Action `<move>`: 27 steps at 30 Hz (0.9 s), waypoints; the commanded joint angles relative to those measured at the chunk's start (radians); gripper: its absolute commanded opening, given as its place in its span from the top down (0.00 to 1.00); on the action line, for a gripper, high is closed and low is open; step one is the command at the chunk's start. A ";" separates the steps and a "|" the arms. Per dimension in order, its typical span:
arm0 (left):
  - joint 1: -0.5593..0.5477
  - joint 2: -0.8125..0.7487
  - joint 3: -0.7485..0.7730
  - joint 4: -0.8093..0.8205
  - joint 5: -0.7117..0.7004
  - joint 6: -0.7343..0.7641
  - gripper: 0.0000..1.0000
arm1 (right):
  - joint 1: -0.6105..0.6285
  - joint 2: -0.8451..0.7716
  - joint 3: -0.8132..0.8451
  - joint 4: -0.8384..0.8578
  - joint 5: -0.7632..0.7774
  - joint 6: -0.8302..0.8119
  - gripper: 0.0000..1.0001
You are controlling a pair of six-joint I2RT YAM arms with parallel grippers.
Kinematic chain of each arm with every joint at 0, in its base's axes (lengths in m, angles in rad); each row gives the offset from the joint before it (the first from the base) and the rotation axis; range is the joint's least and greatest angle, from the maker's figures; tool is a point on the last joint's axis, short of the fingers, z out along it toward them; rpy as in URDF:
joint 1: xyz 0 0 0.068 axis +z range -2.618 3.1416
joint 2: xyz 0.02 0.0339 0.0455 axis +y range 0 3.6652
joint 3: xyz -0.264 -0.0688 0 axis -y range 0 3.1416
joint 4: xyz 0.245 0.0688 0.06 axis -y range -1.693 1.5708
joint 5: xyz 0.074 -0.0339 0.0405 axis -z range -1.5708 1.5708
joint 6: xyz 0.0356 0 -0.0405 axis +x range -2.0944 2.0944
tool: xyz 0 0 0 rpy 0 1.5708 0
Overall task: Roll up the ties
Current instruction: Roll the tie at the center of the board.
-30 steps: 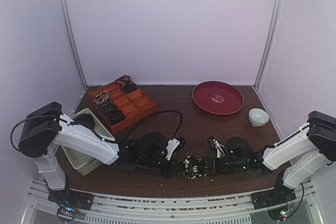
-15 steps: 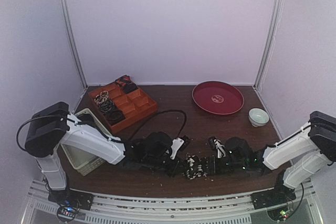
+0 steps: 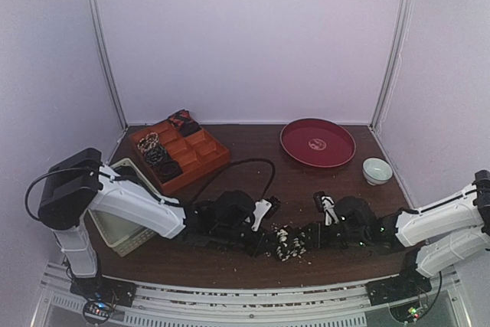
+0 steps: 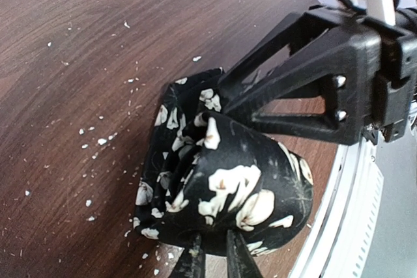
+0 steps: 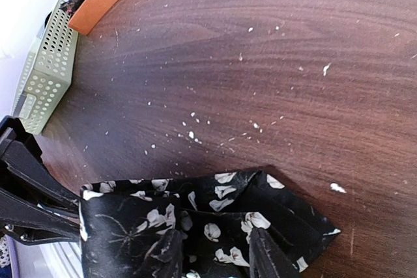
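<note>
The tie [image 3: 289, 244] is shifting rightward vs. earlier. L gripper [image 4: 214, 247] narrow, hold unclear; R gripper [image 5: 215, 244] clamping it. Risk: coil unrolling if L is letting go.

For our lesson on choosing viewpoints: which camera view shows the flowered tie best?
The left wrist view: the tie sits large and nearly whole, its folds and white flowers sharp. The right wrist view crops it at the bottom edge. The top view shows only a small speckled lump.
</note>
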State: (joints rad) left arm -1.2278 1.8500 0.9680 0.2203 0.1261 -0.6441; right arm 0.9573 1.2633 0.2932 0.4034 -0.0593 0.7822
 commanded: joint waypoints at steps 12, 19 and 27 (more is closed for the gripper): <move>-0.006 0.033 0.073 0.006 -0.025 0.029 0.86 | -0.020 -0.158 0.035 -0.053 -0.106 -0.009 0.44; -0.006 0.071 0.102 0.012 -0.016 0.036 0.84 | -0.020 -0.099 0.019 0.003 -0.178 0.011 0.39; -0.001 0.056 0.107 -0.018 -0.058 0.012 0.79 | -0.024 -0.059 0.006 -0.073 -0.084 -0.025 0.54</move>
State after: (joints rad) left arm -1.2278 1.9190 1.0695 0.2081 0.1078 -0.6258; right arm 0.9417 1.1927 0.3103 0.3637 -0.1959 0.7845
